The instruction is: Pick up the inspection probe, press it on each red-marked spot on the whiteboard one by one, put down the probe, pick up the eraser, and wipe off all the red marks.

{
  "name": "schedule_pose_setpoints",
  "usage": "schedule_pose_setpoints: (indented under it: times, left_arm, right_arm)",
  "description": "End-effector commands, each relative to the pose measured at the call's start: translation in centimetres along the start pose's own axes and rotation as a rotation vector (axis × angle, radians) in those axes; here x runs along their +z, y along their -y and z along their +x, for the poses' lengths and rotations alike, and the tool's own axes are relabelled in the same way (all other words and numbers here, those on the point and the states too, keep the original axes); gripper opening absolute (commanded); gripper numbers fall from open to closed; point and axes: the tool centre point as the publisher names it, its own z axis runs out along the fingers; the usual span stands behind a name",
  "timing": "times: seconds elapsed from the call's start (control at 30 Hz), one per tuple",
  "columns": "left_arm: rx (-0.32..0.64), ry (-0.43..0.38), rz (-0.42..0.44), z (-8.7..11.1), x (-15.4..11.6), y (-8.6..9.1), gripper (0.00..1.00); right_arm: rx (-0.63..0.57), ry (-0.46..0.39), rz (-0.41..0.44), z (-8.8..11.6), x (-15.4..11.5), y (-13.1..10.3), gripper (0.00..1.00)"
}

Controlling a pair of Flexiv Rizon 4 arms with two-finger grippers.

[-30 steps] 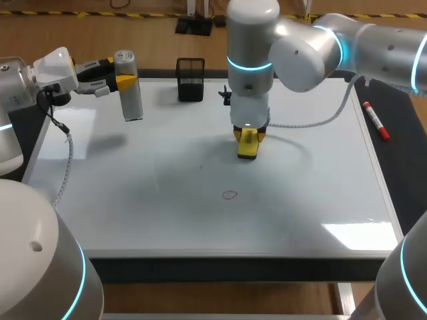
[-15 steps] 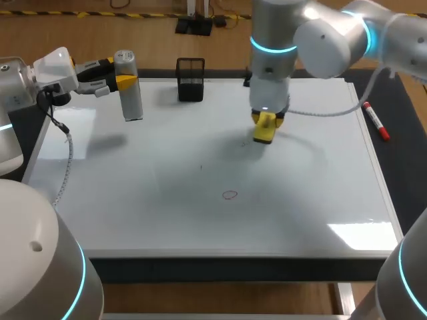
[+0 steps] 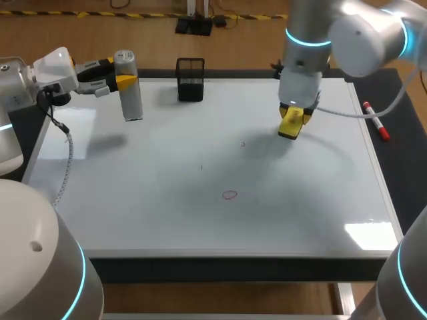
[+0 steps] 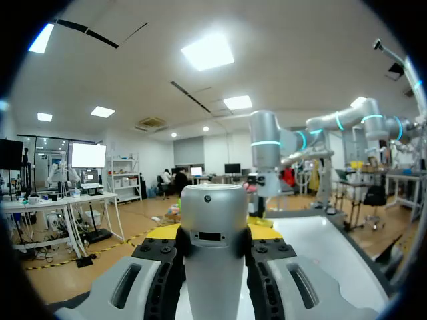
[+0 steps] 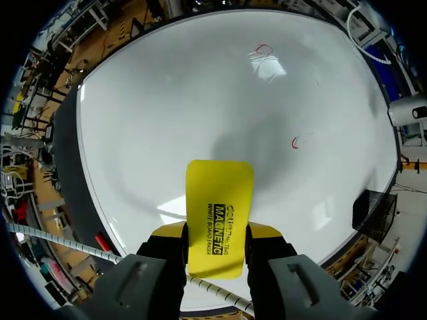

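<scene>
**A:** Where was the eraser [image 5: 219, 200]?

**B:** In our right gripper [image 5: 217, 233], fingers closed in on its two long edges. It pointed down at the whiteboard [image 3: 320, 220], over the back-right area. Its shadow sat apart from it, so we judged it was just off the surface, not wiping.

**A:** Marks left?

**B:** Two that we could make out. A red ring [image 3: 230, 195] near the front middle, and a small red tick [image 3: 243, 143] between the ring and the eraser. Neither was wiped. Holding the eraser end-down let us drop its edge straight onto a mark, and we read the tick as the next target.

**A:** Probe?

**B:** Not set down. Our left gripper [image 3: 115, 75] clamped the probe [image 3: 128, 87] near its top, upright at the back-left corner, beside the black mesh holder [image 3: 190, 80]. We couldn't tell if its base touched the board. Parked there, it was well apart from both marks, which we took as the reason.

**A:** Anything else?

**B:** A red marker pen [image 3: 375, 120] lay off the board's right edge.
</scene>
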Motion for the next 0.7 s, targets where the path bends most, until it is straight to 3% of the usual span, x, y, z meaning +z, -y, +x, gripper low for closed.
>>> schedule_pose_setpoints:
  times: [0.03,0.47,0.7]
  left_arm:
    - [0.001,0.0,0.001,0.0,0.0,0.1,0.0]
    - [0.001,0.0,0.001,0.0,0.0,0.1,0.0]
    - [0.001,0.0,0.001,0.0,0.0,0.1,0.0]
  right_arm:
    - [-0.025,-0.008,0.015,-0.6,-0.3,-0.7,0.0]
    - [-0.239,0.011,0.008,-9.1,0.8,-6.2,0.0]
    - [-0.322,0.025,-0.015,-12.1,2.1,-7.7,0.0]
